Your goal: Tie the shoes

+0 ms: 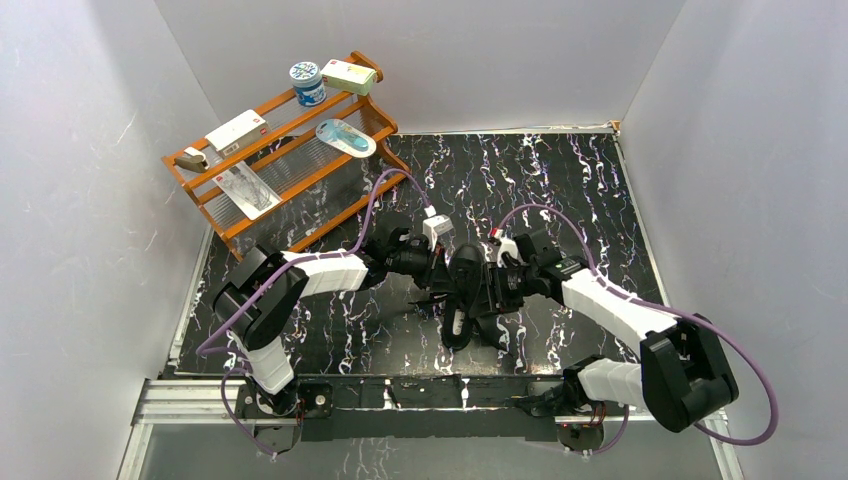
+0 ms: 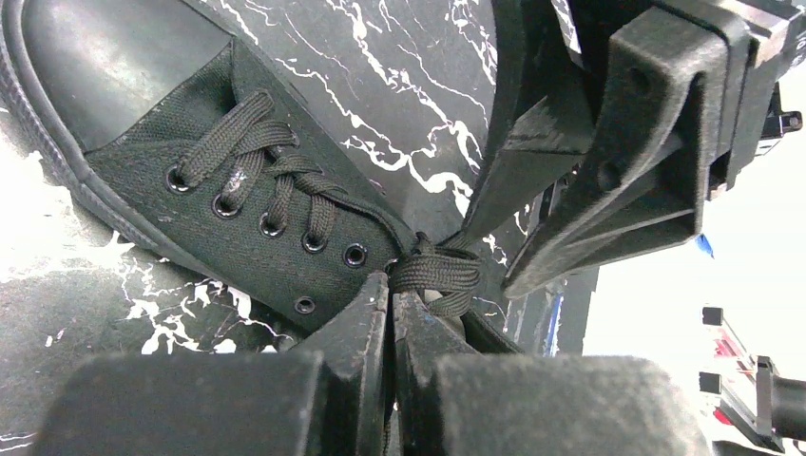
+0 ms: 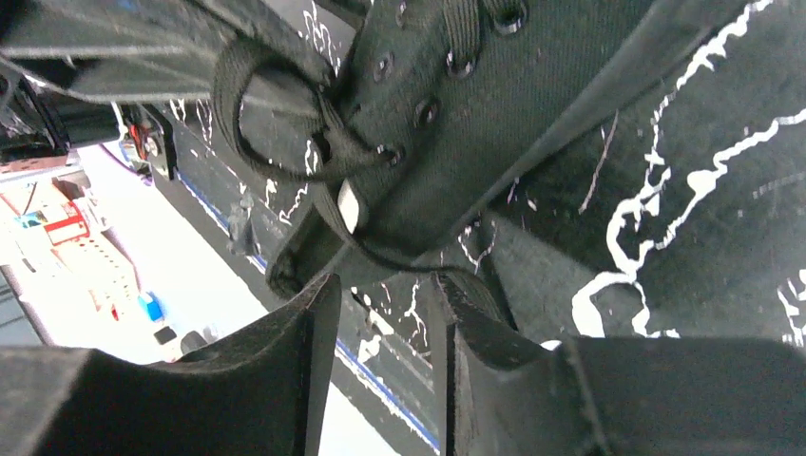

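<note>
Black fingers of the left gripper (image 2: 392,293) are pressed together at the top eyelets of the sneaker (image 2: 219,161). By appearance they pinch the laces (image 2: 435,275), which bunch up just beside the tips. Opposite, the right gripper (image 3: 385,285) stands with its fingers apart and nothing between them. One loose strand (image 3: 375,255) curves across just ahead of the gap, ending close to the fingertip on the right of the wrist view. The loop (image 3: 220,104) on the left gripper's side lies further out, up and left of that gap. The sneaker rests about midway across the table (image 1: 560,190), nearer its near edge than its far edge. Its long axis runs roughly from near edge to far edge, toe apparently toward the far edge. Judgement: the right arm is the one placed to take the strand, by advancing slightly and closing.
</note>
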You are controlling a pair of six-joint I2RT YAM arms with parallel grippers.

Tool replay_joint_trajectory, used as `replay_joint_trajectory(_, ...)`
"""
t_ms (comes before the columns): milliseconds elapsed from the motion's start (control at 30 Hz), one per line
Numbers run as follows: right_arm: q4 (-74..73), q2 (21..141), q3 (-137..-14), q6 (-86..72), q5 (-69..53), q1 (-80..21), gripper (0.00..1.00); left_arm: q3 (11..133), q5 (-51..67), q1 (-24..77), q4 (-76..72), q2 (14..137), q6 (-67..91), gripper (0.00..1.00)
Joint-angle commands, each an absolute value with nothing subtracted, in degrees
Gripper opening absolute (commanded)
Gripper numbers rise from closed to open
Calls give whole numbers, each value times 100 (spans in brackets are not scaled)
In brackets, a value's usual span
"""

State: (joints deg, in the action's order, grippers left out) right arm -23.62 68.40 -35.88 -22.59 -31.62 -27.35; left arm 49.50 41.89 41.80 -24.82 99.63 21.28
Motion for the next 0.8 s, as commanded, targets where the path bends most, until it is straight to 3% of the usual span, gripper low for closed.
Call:
replay_joint_trajectory(0,-1294,7057,-3554,-2192,-3185,-2957,46,5092,4370,4156,-2233,9706,2099,0)
replay_joint_trajectory(300,-822,6928,-3188,-2124,-3333,-3110,34,5104,4367,4148,-2192,9696,2148,0)
replay_joint_trajectory(500,-1501,6803,-3524,-2170,-3103,-3111,2,5141,4488,4136,-2182,9665,2171,0)
replay_joint_trajectory(767,-1124,6602,-3570,-3122,-3068,-3120,0,5001,4795,4113,-2293,9472,2209,0)
